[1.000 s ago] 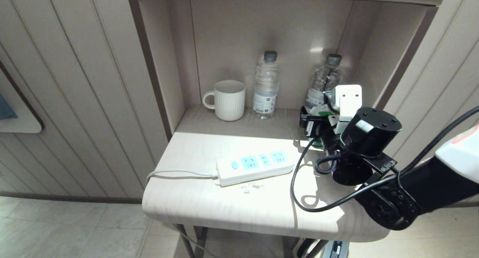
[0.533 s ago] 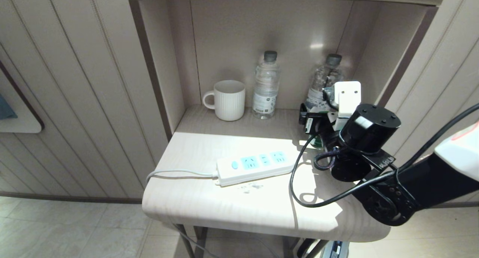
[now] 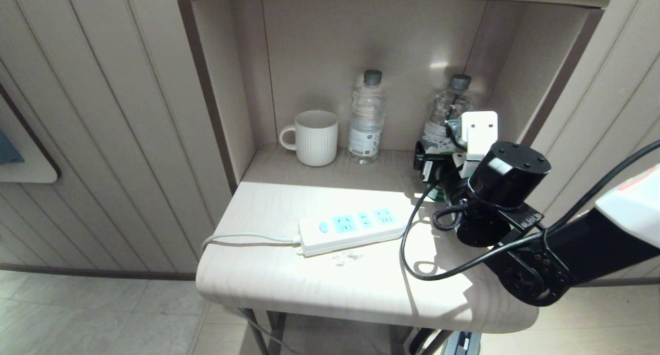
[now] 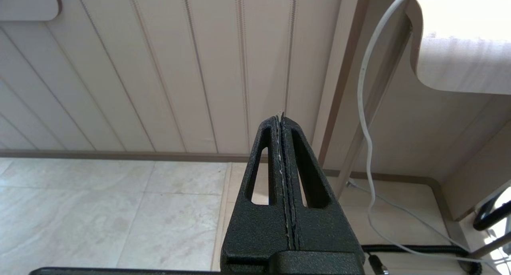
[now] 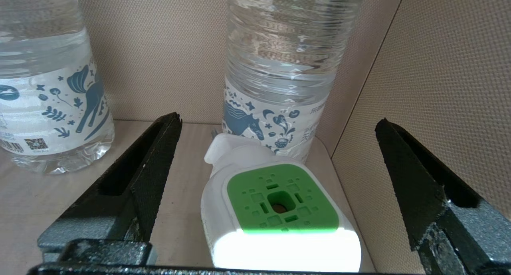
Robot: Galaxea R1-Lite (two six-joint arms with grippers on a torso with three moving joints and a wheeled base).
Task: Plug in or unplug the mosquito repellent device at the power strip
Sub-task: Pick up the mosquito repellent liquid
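Fingers (image 5: 131, 187) spread wide and empty either side of the mosquito repellent device (image 5: 279, 211) in the right wrist view, standing upright just ahead of the right gripper (image 3: 438, 177) at the alcove's right corner in the head view — well apart from the power strip (image 3: 350, 229) — left gripper (image 4: 282, 119) pressed shut, low beside the table.

The white squarish plug head (image 5: 255, 211) bore a bright green perforated centre. Clear plastic bottles (image 5: 279, 67) wore white labels printed with blue horses and leaves. The flat white strip (image 3: 350, 230) carried light-blue socket panels.
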